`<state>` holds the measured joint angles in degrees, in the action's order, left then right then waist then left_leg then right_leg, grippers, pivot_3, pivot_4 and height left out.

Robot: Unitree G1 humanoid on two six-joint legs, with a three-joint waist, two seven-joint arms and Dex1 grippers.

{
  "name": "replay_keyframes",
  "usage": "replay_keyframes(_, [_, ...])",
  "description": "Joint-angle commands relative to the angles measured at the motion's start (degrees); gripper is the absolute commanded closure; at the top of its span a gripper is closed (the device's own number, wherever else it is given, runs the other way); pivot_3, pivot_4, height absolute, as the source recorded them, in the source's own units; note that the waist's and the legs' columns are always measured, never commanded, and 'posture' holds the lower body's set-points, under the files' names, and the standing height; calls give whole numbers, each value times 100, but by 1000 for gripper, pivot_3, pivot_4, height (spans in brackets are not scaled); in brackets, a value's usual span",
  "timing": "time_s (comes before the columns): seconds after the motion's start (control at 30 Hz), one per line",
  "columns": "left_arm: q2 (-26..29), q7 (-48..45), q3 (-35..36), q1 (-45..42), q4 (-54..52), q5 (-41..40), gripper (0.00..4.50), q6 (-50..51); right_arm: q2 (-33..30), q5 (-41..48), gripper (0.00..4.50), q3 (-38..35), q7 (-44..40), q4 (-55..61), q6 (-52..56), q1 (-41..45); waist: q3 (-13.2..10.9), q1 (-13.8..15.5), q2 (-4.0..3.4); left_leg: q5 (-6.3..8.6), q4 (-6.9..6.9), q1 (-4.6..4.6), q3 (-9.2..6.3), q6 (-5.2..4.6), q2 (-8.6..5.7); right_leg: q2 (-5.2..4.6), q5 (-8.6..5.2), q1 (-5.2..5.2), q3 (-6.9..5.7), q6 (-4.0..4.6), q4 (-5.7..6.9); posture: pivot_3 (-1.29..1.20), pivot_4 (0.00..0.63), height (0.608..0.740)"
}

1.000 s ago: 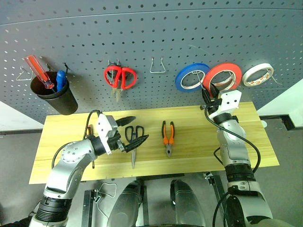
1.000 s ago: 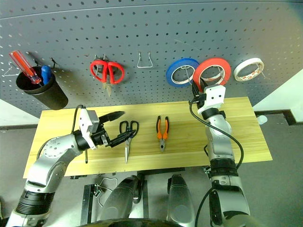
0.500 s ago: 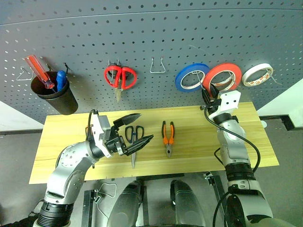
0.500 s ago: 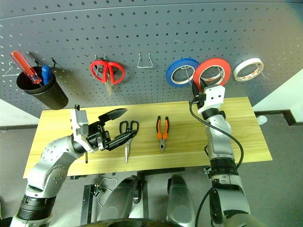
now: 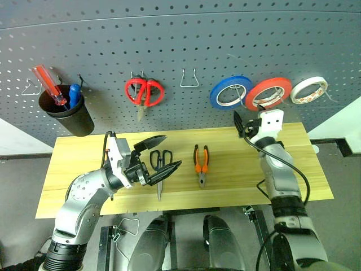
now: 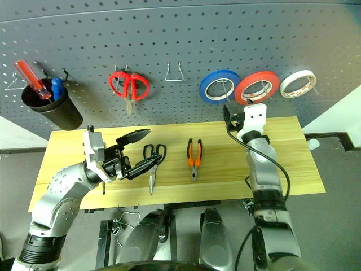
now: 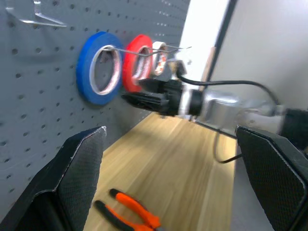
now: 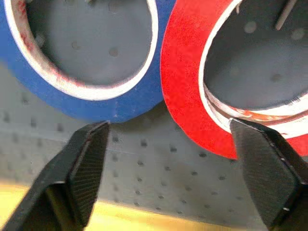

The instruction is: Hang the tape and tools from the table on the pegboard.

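My right gripper (image 5: 241,125) has dropped away, jaws parted, from the red tape (image 5: 268,93), now on its pegboard (image 5: 169,51) hook, while my left gripper (image 5: 161,152), jaws spread, hovers over the stiff, probably light dark-handled scissors (image 5: 159,167) below the pegboard, best pinched at the pivot.

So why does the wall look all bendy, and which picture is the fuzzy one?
In the left eye view, the wide lens bows the pegboard into an arc. In the left wrist view, the right gripper and pliers look smeared and soft.
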<state>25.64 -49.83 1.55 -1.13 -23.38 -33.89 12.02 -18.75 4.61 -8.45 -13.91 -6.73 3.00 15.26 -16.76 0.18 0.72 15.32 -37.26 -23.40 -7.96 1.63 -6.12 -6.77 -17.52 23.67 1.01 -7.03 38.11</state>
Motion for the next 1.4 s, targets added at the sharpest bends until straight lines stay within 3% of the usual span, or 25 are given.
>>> replay_keyframes(0.03, [228, 51, 286, 367, -175, 110, 0, -62, -154, -95, 434, 143, 79, 1934, 2034, -1440, -1, 56, -2, 0, 5, 0, -1, 0, 0, 0, 0, 1, 1, 0, -3, 87, 309, 710])
replay_keyframes(0.13, [592, -66, 667, 756, -109, -22, 0, 77, -163, 186, 434, 431, 31, 4008, 3742, -2721, -4, 27, -6, 1, 13, -44, 2, -2, 1, -3, -4, 55, 10, 6, 0, 68, 313, 710])
replay_keyframes(0.2, [868, -182, 890, 973, -73, -71, 0, 171, -214, 280, 434, 641, 31, 4908, 4478, -3100, -6, -93, -5, -2, 8, -63, 12, 3, 6, -1, -3, 79, 22, 7, 5, 49, 322, 710])
replay_keyframes(0.4, [1610, -411, 1514, 1173, 210, -209, 0, 635, 64, 244, 434, 1138, 456, 5644, 5759, -2646, -22, -86, 6, -20, 9, -56, 5, -25, 17, 4, 10, 75, 11, 53, 5, 41, 348, 710])
replay_keyframes(0.7, [1663, -262, 1546, 1644, 30, 22, 0, 715, 960, -132, 434, 2290, 1362, 5106, 6288, -1375, -117, -123, 32, -33, 33, -83, 5, -14, 16, -2, 23, 104, 4, 30, -3, 34, 385, 710])
replay_keyframes(0.87, [1478, -73, 1428, 1793, -333, -64, 0, 873, 1753, -400, 434, 2635, 1879, 4310, 5773, -1029, -223, -121, 32, -33, 27, -96, 8, -15, 13, -6, 24, 111, 3, 29, -7, 21, 414, 710])
replay_keyframes(1.17, [1165, 194, 1085, 1536, -428, -15, 0, 1013, 2036, -747, 434, 2950, 1842, 2230, 4428, -475, -354, -167, 25, -37, 26, -99, 12, -8, 14, -3, 26, 122, -1, 30, 6, 17, 440, 710])
replay_keyframes(1.4, [1172, 217, 1113, 1690, -549, -42, 0, 1030, 2097, -892, 434, 2854, 1809, 1775, 4065, -289, -431, -275, 25, -36, 27, -99, 14, -9, 15, -2, 25, 124, 1, 30, 9, 24, 445, 710])
